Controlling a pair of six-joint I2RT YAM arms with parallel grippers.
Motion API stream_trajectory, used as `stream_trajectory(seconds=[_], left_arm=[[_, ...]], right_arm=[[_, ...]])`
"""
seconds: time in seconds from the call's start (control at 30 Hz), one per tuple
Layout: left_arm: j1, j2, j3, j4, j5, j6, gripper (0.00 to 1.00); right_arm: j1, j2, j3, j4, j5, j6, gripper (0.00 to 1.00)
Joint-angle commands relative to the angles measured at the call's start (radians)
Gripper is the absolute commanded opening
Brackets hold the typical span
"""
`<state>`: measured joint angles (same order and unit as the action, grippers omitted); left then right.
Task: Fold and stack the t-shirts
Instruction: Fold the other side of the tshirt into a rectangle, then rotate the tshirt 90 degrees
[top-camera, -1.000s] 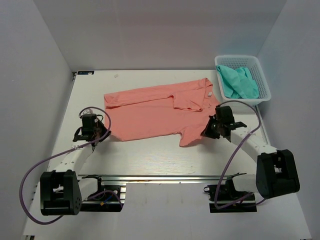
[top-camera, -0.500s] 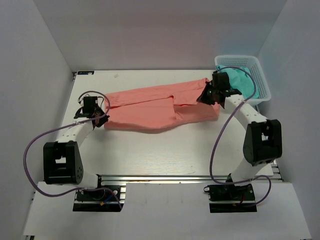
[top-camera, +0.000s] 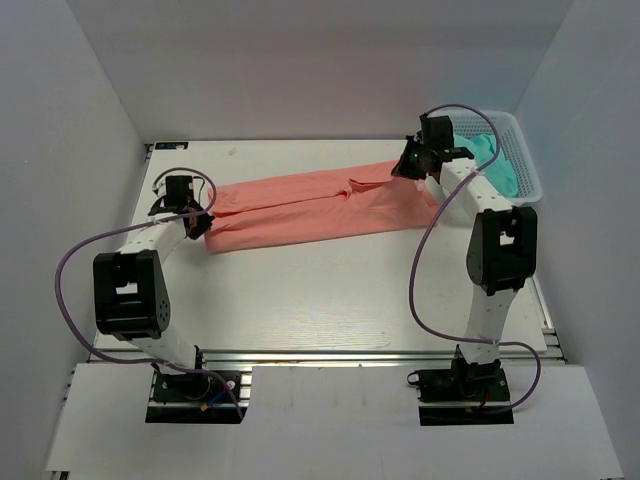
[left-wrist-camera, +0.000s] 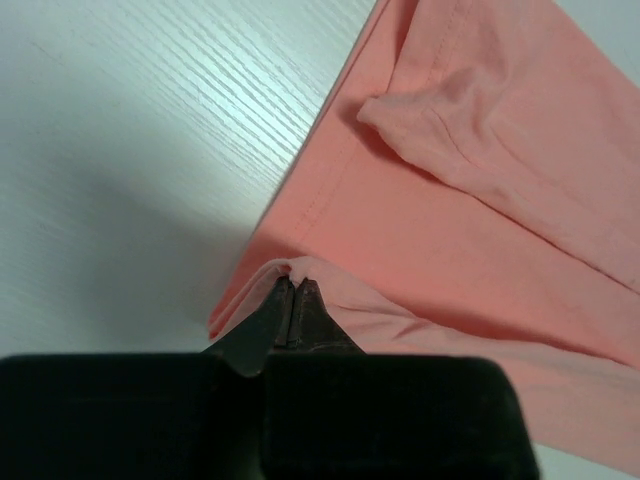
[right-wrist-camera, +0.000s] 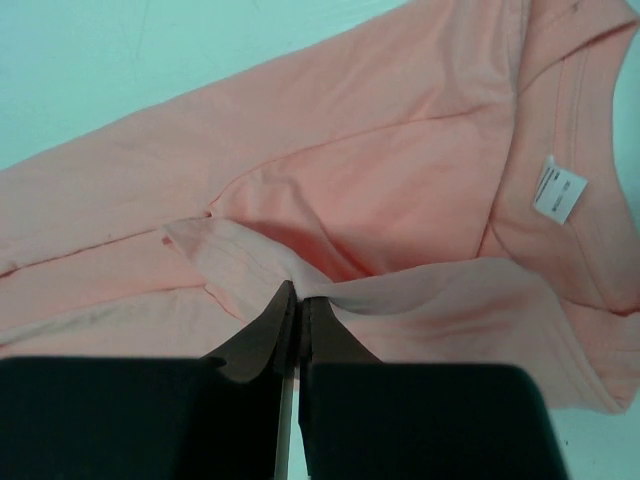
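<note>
Left gripper (left-wrist-camera: 293, 290): fingers pinched tight on a raised edge of the pink shirt (top-camera: 310, 205), at the end farthest from the basket (top-camera: 531, 165).
Right gripper (right-wrist-camera: 297, 295): clamped on a fold of the same shirt, just beside the basket.
Pink shirt: long folded band on the table (top-camera: 300, 290), stretching away from the basket; white label (right-wrist-camera: 558, 190) shows at the neck.
Teal shirt (top-camera: 500, 170): bunched inside the basket.
</note>
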<state>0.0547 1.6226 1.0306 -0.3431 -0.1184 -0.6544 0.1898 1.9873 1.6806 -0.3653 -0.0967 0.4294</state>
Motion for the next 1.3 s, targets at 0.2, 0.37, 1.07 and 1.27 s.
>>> stream_trajectory(seconds=[0.2,0.37,1.07,1.27], left_arm=[[0.016,0.011,0.042,0.044,-0.017,0.016,0.0],[0.025,0.094,0.097,0.053,-0.029,0.016,0.0],[0.094,0.22,0.287,0.048,0.181,0.108,1.0],[0.06,0.255,0.288,0.208,0.494,0.187,1.0]], right_arm=[[-0.023,0.022,0.083,0.077,-0.052,-0.072,0.0],[-0.033,0.091,0.136,0.071,-0.077,-0.06,0.0],[-0.023,0.231,0.249,0.155,-0.143,-0.033,0.9],[-0.003,0.041,-0.01,0.106,-0.146,-0.104,0.9]])
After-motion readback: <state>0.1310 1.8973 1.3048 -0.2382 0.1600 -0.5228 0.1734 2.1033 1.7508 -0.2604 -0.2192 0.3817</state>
